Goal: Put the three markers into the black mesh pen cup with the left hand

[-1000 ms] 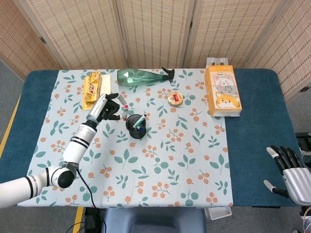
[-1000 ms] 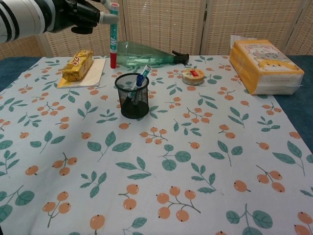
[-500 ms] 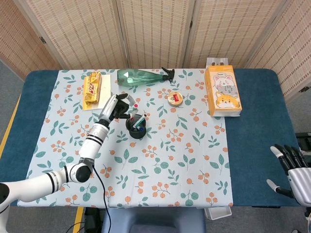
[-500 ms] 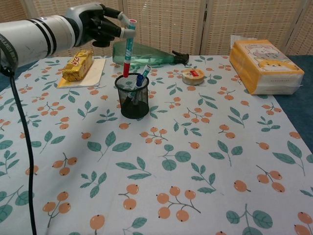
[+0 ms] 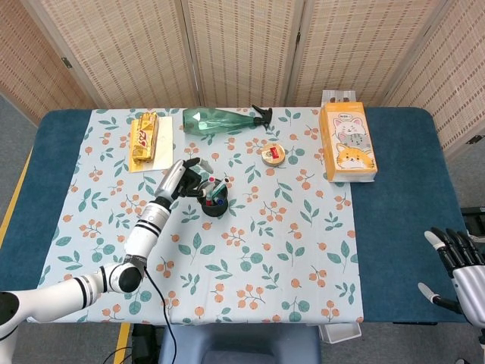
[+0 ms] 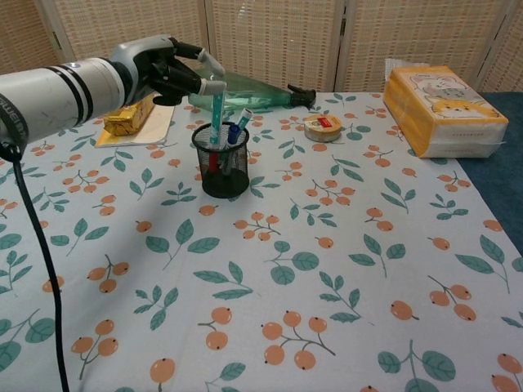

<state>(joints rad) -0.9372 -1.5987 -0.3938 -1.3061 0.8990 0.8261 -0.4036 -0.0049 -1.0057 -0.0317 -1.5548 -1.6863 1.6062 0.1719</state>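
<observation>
Markers: two already stand in the mesh cup [image 6: 224, 162] left of centre; the left hand [image 6: 167, 73] fingers pinch the third marker [image 6: 216, 110], lowered partway in, release pending.

The head view looks steeply down from above the near edge, taking in the whole worktop [image 5: 394, 227] and the folding screens behind it. The chest view sits lower and nearer, facing obliquely down across the cloth toward the same screens. Both share the black mesh pen cup [image 5: 213, 202] [image 6: 221, 161], the left hand [image 5: 184, 179] [image 6: 166, 72], and the far row with the tissue box [image 5: 347, 142] [image 6: 441, 110].
</observation>
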